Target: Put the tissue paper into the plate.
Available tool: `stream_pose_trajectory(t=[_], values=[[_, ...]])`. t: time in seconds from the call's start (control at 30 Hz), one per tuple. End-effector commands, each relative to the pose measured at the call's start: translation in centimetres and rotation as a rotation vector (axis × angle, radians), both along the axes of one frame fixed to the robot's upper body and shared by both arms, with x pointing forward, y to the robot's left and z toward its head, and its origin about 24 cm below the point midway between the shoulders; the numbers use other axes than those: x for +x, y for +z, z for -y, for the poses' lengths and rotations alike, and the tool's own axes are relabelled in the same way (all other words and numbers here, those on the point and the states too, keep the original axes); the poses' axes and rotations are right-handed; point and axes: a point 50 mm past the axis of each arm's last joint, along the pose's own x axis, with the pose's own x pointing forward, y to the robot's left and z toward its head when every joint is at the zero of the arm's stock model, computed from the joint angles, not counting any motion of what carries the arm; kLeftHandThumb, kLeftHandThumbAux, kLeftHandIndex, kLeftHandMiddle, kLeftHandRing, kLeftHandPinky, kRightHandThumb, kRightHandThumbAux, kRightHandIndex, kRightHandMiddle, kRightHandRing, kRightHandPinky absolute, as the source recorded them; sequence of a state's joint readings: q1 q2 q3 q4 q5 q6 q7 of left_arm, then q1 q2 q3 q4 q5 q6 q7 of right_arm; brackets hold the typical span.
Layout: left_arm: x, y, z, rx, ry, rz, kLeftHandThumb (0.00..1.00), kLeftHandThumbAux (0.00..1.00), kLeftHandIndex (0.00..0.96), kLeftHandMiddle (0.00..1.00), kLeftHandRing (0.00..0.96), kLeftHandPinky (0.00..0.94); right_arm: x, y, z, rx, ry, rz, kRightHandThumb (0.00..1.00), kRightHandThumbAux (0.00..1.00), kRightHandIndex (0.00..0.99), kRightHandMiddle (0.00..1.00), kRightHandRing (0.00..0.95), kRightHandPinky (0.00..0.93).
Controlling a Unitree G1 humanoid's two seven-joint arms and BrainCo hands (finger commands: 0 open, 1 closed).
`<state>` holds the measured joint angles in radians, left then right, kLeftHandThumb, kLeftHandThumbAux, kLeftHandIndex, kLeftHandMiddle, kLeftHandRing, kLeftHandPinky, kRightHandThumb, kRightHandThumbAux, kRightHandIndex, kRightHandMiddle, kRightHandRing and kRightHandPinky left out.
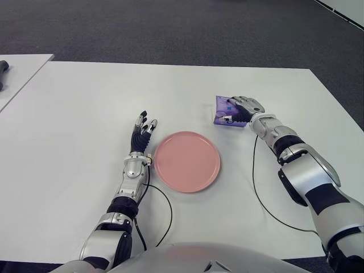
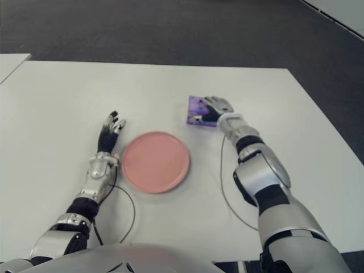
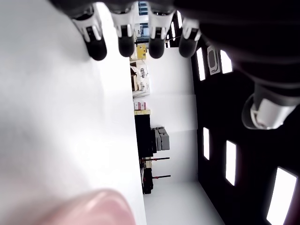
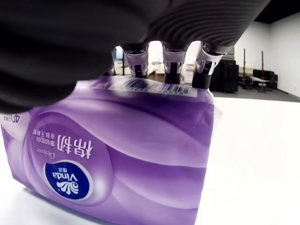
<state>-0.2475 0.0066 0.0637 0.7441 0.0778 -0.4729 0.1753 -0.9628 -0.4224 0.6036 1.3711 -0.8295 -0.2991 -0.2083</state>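
On the far right side of the white table (image 1: 85, 102), the right hand (image 1: 243, 109) lies over a purple tissue pack (image 1: 223, 111), its palm on top and its fingers (image 4: 172, 60) draped over the pack's far edge. In the right wrist view the fingertips hook down past that edge, but the hand is still open over the pack, and the thumb's contact is hidden. The pack sits flat on the table; it does not look lifted. It is a soft plastic-wrapped bundle with a blue oval logo on its side. Just beside it, toward the robot and to its left, lies a round pink plate (image 1: 187, 161), which holds nothing. The pack and the plate are near each other but not touching. On the other side of the plate, just beside its left rim, is the left hand (image 1: 141, 132), fingers straight and loosely spread, holding nothing; its wrist view shows the fingertips (image 3: 125, 41) against bare table. A thin black cable (image 1: 165, 210) trails from each forearm across the table. The step in hand seems to be setting up the grasp on the pack. The next move likely calls for a firm squeeze so the soft wrapper does not slip, then a lift clear of the table, a short carry toward the robot's left, and a release over the plate's middle.
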Motion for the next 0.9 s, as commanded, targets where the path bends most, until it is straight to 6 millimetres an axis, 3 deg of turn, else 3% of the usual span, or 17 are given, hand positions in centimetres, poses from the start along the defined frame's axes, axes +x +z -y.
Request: stream_pose_trajectory(t=[0.03, 0.9], values=[[-1.0, -1.4, -0.3, 0.001, 0.027, -0.064, 0.0, 0.421, 0.0, 0.0, 0.0, 0.0, -1.1, -2.5, -0.6, -0.022, 0.013, -0.09, 0.435, 0.194, 0.0, 0.0, 0.0, 0.0], [-1.0, -1.5, -0.1, -0.009, 0.033, -0.072, 0.0, 0.41, 0.0, 0.0, 0.0, 0.0, -2.7, -5.0, -1.3, 0.021, 0.041, -0.111, 0.448, 0.216, 0.0, 0.0, 0.0, 0.0]])
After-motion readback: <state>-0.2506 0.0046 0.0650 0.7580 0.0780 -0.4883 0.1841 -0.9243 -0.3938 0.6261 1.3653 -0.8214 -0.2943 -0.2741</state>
